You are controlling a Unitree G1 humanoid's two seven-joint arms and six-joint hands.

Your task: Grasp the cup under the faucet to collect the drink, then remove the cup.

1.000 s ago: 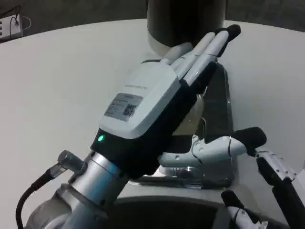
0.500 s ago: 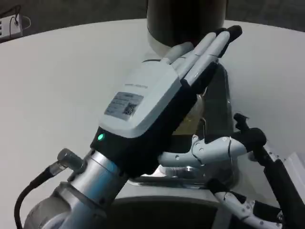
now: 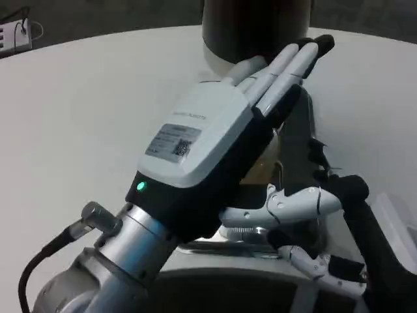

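1. My left hand (image 3: 215,140) reaches out over the drip tray (image 3: 296,241) toward the dark dispenser (image 3: 257,26) at the far edge of the white table (image 3: 85,111). Its fingers (image 3: 287,65) lie straight and close together, tips near the dispenser body, and its thumb juts out to the right above the tray.
2. The cup (image 3: 264,166) sits on the tray just under my left palm; I see only a pale, yellowish sliver of it between the palm and the thumb. I cannot tell whether the palm touches it or whether anything is gripped, since the back of the hand hides the contact.
3. My right hand (image 3: 339,261) sits at the tray's right side, fingers apart, holding nothing that I can see.
4. The cup looks like a light, thin-walled thing, so I expect it to flex or tip if squeezed hard, and its wall may slip.
5. With drink inside it will be heavier and ready to slosh, so I judge the best hold is around the middle of the wall, thumb opposite the fingers, kept upright.
6. The faucet itself is hidden behind my hand.
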